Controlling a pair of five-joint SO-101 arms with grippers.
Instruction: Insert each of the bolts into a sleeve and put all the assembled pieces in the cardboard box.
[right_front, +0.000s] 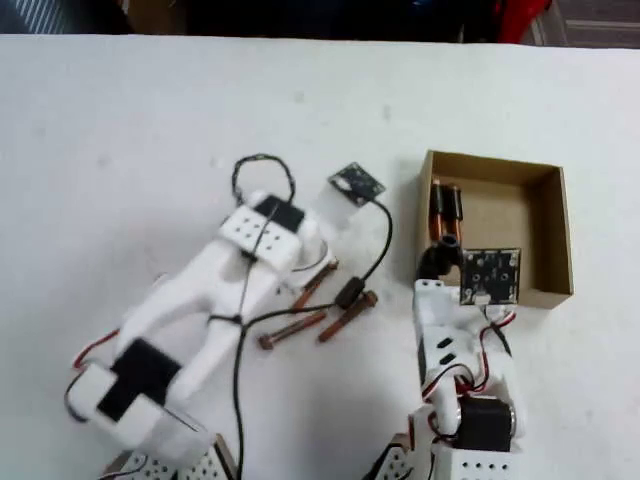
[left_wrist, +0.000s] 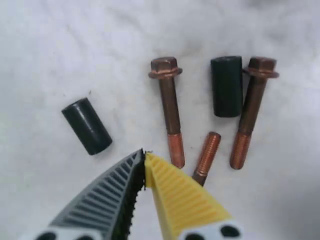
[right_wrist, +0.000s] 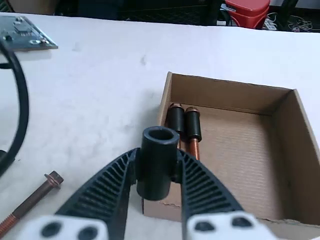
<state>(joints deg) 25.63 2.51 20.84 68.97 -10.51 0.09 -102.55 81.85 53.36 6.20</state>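
The left gripper (left_wrist: 144, 156) hangs with its fingers pressed together and empty. Just past its tips a bolt (left_wrist: 169, 107) lies lengthwise, thread toward the gripper and head away, with two more alongside it. Farther right, the right gripper (right_wrist: 157, 159) clamps a black sleeve (right_wrist: 159, 145) upright, bore up, seemingly just outside the cardboard box (right_wrist: 225, 92).

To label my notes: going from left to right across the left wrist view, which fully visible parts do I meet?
In order: lone black sleeve → first bolt → second black sleeve → last bolt.
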